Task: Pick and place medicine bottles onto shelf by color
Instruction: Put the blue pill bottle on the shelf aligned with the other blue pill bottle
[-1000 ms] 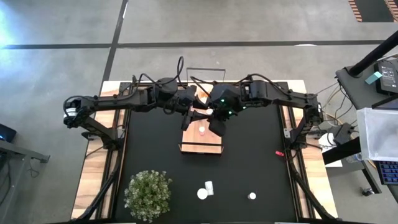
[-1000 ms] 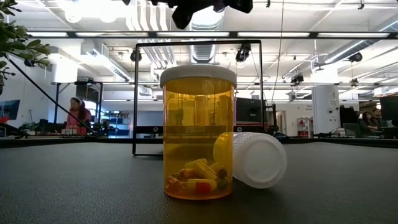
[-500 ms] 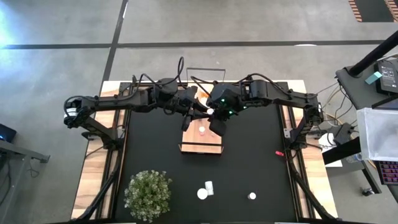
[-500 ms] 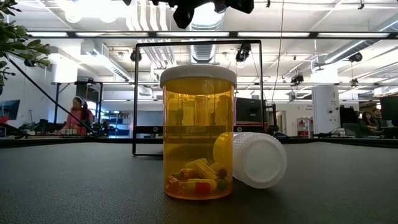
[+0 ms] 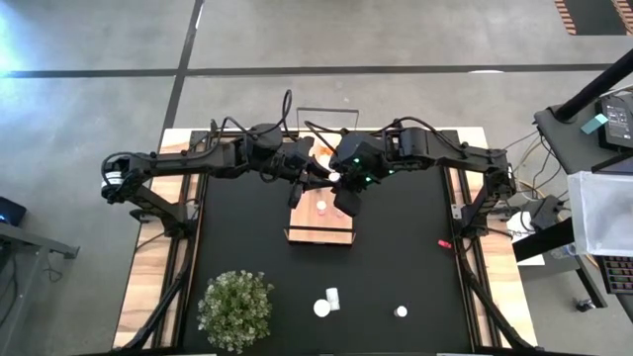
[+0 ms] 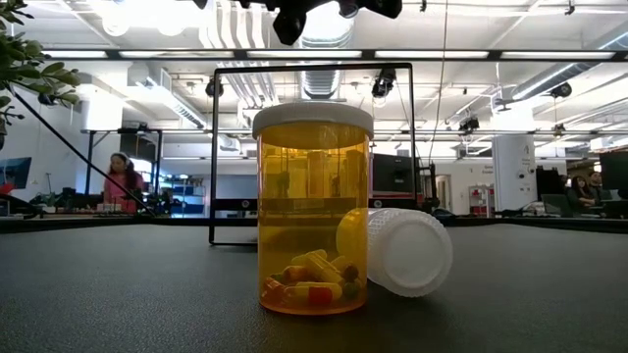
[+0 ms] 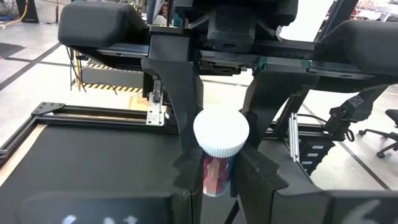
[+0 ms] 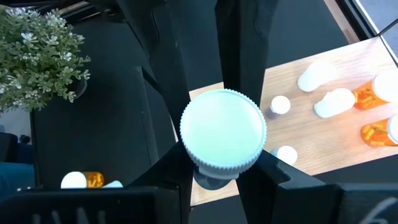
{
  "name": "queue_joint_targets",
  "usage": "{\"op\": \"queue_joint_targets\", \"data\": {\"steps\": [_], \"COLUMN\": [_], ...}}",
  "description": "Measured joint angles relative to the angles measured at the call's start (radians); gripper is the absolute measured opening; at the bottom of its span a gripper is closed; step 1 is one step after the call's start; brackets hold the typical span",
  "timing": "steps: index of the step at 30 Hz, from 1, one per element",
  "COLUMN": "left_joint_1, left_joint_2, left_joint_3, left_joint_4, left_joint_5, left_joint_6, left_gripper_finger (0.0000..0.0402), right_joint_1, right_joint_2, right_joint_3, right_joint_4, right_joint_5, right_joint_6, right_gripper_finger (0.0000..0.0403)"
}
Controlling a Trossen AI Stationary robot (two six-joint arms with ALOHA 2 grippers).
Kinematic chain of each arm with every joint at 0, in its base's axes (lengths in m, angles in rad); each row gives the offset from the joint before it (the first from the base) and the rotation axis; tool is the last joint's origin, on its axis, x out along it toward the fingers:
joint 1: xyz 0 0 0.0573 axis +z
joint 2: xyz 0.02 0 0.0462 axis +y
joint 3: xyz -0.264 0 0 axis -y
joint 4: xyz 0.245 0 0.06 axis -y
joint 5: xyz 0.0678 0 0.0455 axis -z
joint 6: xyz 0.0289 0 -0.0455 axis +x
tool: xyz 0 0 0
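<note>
White-capped reddish pill bottle upright, pinched by both our left hand and right hand, directly above light-wood shelf.

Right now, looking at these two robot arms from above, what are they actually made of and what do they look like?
Both the left arm and the right arm are dark, nearly black, built of chunky jointed segments. Loose black cables loop along them. Small green lights glow on the right arm's wrist block. Each ends in two flat, angular black fingers, carried on a wide, boxy black body.
</note>
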Motion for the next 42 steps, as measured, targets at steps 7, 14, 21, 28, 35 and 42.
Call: {"op": "queue_joint_targets", "data": {"steps": [7,14,21,28,35,42], "left_joint_1": [0.000,0.000,-0.001,-0.005,-0.004,-0.004], "left_joint_2": [0.000,-0.001,0.005,0.002,-0.024,-0.046], "left_joint_3": [-0.003,-0.005,-0.014,-0.016,-0.016,-0.015], "left_joint_4": [-0.006,-0.010,-0.047,-0.034,-0.038,-0.036], "left_joint_5": [0.002,0.005,0.011,0.011,0.005,0.000], "left_joint_6": [0.000,-0.004,-0.005,-0.004,-0.001,0.000], "left_gripper_finger": [0.0055,0.0054,0.0050,0.0052,0.0054,0.0095], "right_joint_1": [0.000,0.000,-0.001,-0.001,0.000,0.000], "right_joint_2": [-0.003,-0.016,-0.042,-0.050,-0.049,-0.050], "right_joint_3": [0.000,0.000,0.003,0.003,0.002,0.002], "right_joint_4": [-0.007,-0.014,0.000,-0.005,-0.062,-0.073], "right_joint_5": [0.001,0.003,0.024,0.034,0.028,0.027], "right_joint_6": [-0.001,-0.007,-0.004,-0.003,0.019,0.027], "right_gripper_finger": [0.0089,0.0089,0.0089,0.0089,0.0089,0.0089]}}
